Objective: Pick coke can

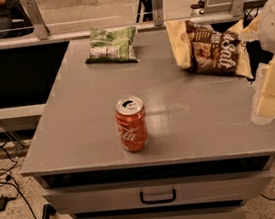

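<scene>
Coke can (132,124) stands upright on the gray cabinet (81,139) top, near the front edge, nothing touching it. The gripper (269,96) hangs off the right edge, well apart from the can, and it is fully open. Green bag (112,45) and brown-and-yellow bag (212,48) lie at the back.

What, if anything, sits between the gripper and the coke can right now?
Nothing visible does. The gripper hangs at the right edge of the table. The coke can stands upright near the front edge, with only tabletop between them. The brown-and-yellow bag and green bag lie at the back, off that line.
</scene>
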You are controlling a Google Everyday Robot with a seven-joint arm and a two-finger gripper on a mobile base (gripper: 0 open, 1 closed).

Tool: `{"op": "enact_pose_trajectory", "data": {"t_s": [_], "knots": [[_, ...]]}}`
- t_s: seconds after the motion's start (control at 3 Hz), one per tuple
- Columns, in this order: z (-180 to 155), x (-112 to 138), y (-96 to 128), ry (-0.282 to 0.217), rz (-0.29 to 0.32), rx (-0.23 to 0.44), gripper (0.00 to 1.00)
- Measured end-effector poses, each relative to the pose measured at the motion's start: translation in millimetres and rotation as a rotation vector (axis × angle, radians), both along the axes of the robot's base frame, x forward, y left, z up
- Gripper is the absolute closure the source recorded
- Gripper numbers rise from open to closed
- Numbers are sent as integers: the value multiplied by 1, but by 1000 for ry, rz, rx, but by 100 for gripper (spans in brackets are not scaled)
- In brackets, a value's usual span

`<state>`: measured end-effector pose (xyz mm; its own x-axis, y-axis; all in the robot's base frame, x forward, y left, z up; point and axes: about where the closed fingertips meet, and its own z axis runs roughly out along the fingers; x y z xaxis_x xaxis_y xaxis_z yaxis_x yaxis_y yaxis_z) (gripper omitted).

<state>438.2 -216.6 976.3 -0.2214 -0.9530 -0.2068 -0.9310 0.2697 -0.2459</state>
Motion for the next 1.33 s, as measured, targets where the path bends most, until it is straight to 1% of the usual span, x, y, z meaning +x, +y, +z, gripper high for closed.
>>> {"op": "enact_pose_trajectory", "data": {"t_s": [0.67, 1.0, 1.33], "knots": [[0, 0, 0, 0, 0, 0, 0], [-1, 2, 7, 1, 19, 11, 0], [-14, 12, 62, 15, 166, 82, 0]]}}
